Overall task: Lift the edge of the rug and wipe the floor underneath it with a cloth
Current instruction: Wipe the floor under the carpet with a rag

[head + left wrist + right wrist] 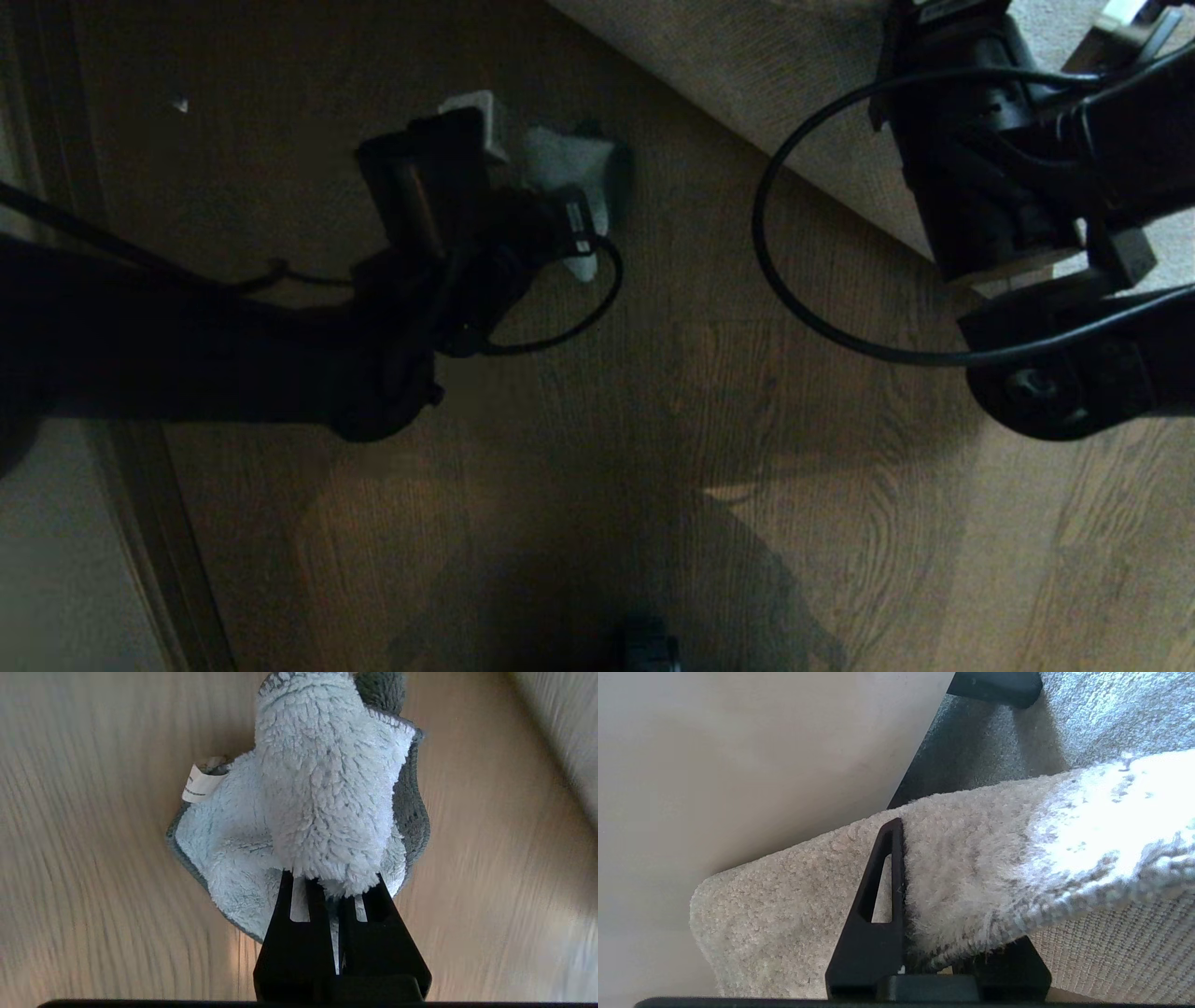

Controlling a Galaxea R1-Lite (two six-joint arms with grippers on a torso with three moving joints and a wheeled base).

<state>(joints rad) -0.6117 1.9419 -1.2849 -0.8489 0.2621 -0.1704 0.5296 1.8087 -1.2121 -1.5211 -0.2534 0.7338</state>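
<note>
Wood floor (653, 420) — cloth (322, 788) gripped, rug (971, 868) pinched.

A home room: wood-grain plank floor (653, 448), plush grey rug (971, 868), baseboard (159, 523) along the wall

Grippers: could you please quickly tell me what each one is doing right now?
Left end effector: closed, holding the cloth.
Right end effector: closed, holding the rug edge.
</note>
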